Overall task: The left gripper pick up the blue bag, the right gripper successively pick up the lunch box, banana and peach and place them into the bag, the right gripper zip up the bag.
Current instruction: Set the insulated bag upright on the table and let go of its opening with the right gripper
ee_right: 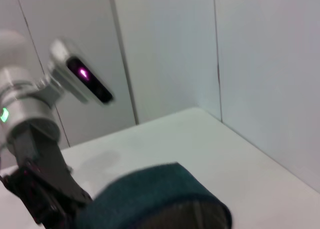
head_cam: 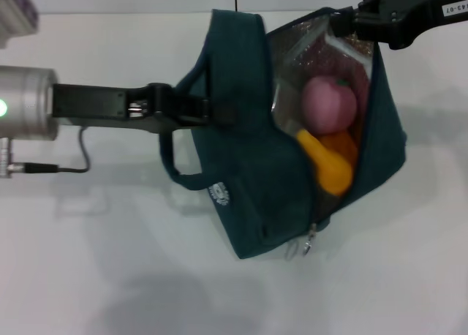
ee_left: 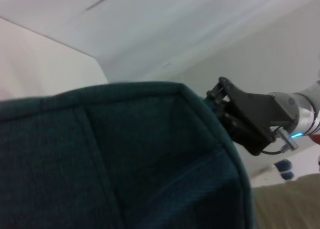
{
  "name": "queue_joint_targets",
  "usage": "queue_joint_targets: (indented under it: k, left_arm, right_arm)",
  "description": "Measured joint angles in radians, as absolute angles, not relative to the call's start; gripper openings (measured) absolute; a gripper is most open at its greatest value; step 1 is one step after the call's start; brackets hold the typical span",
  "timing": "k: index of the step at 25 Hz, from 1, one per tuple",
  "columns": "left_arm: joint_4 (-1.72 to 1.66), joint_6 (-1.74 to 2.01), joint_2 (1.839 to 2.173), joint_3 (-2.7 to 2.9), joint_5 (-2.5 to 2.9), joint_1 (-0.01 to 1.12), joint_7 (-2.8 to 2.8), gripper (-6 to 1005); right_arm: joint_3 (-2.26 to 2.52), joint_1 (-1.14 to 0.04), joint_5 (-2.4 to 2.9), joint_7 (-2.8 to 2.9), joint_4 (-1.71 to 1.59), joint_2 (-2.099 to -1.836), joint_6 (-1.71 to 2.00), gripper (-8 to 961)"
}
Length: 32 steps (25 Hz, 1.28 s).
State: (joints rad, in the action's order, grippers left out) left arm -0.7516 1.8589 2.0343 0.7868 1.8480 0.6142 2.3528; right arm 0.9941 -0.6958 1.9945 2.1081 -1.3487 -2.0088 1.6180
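A: The left hand (head_cam: pixel 219 114) reaches in from the robot's left and is clamped on the fabric side of the blue bag (head_cam: pixel 252 159), so the bag hangs in the air above the white worktop (head_cam: pixel 110 276).

B: And the right hand (head_cam: pixel 344 22)?

A: It sits at the far upper corner of the bag's open mouth, right against the rim where the zip line begins. Its fingers are closed on the bag edge, in plain sight in the head view.

B: What shows inside the bag?

A: The silver foil lining, then the peach (head_cam: pixel 329 103) resting against it, with the banana (head_cam: pixel 329 163) just below the peach and touching it. Both lie under the right hand, deeper in the opening. (The lunch box is not something I can make out from here.)

B: How does the bag sit?

A: Tilted, its mouth turned toward the robot's right and gaping. A loop handle droops below the left hand, the round white logo (head_cam: pixel 220 194) faces up near the lower corner, and the ring zip pull (head_cam: pixel 310 243) dangles at the near end of the opening, well apart from the right hand.

B: Anything from the wrist cameras?

A: The left wrist view is filled with the bag's teal fabric, with the right hand (ee_left: pixel 220 96) perched at its far corner. The right wrist view shows the bag's rounded rim (ee_right: pixel 160 189) and the left arm's hand (ee_right: pixel 45 194) beside it.
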Motion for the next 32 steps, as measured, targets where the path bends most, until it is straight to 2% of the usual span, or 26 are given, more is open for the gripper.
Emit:
queue_joint_targets:
  k: [8,16,32]
  left_arm:
    - [-0.631,1.833,2.038,0.785,1.874,0.680,2.315,40]
    - [-0.624,1.759,2.029,0.779,1.872,0.635,2.312,40]
    - [-0.589,1.735,2.038,0.790,1.893,0.617,2.309,40]
  right_arm:
    - [1.005,-0.672,1.997,2.104,-1.347,-2.011,1.626,13]
    - [0.998,-0.616,1.995,2.117,-1.374,-2.011,1.632,23]
    - [0.995,-0.618,1.993,2.107,-1.360,-2.012,1.583,44]
